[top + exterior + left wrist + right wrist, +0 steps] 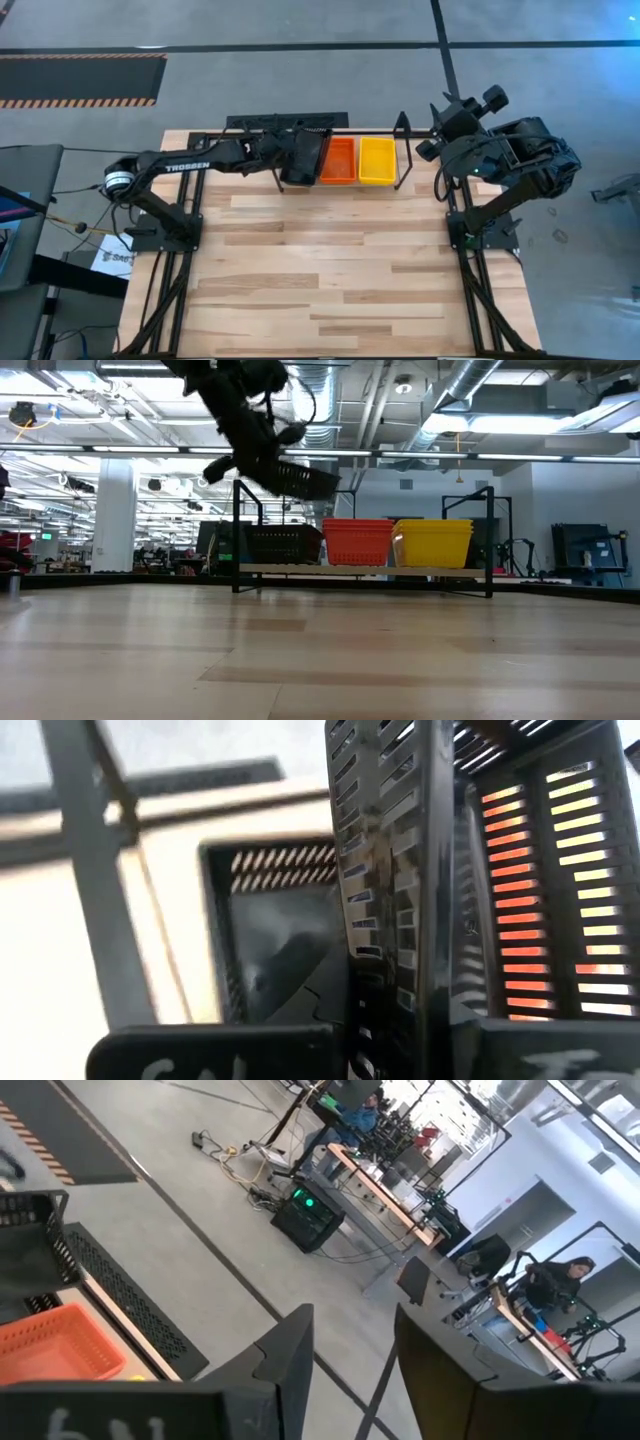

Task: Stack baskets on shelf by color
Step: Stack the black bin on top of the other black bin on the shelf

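My left gripper (283,152) is shut on the wall of a black basket (304,158) and holds it tilted in the air over the left end of the shelf (365,570). Below it, black baskets (283,544) rest on the shelf. Red-orange baskets (339,160) are stacked in the middle and yellow baskets (377,160) at the right end. In the left wrist view the held basket's mesh wall (400,870) covers the middle and right of the picture, with red-orange showing through it. My right gripper (350,1370) is open and holds nothing; that arm is folded back at the table's right rear (470,135).
The shelf's upright end posts (489,540) stand at either side of the baskets. A black tube frame (190,215) edges the table. In the right wrist view, desks with people (555,1280) lie beyond the table.
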Tool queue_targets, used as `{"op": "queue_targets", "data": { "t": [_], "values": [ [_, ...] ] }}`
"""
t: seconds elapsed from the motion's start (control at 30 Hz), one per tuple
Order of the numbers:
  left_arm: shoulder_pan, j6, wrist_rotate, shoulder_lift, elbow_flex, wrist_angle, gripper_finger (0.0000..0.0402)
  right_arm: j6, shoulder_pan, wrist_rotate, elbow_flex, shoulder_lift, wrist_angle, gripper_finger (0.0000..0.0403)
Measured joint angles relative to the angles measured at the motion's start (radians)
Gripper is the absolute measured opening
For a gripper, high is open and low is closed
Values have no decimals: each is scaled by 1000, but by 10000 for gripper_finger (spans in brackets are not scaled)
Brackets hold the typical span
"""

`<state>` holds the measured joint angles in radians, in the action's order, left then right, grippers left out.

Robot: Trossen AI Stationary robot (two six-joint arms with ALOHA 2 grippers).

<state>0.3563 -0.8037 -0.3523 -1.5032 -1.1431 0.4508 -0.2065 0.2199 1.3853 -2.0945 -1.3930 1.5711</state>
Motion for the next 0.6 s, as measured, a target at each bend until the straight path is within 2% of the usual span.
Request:
{"op": "queue_targets", "data": {
  "t": [0.3,0.5,0.6],
  "values": [
    [-62,60,-36,6,-198,168,0,-2,0,0,0,0,0,161],
    [-125,50,-39,6,-230,275,0,3,0,1,0,0,0,158],
    [-135,28,-80,6,-230,322,0,6,0,0,0,0,0,158]
  ]
}}
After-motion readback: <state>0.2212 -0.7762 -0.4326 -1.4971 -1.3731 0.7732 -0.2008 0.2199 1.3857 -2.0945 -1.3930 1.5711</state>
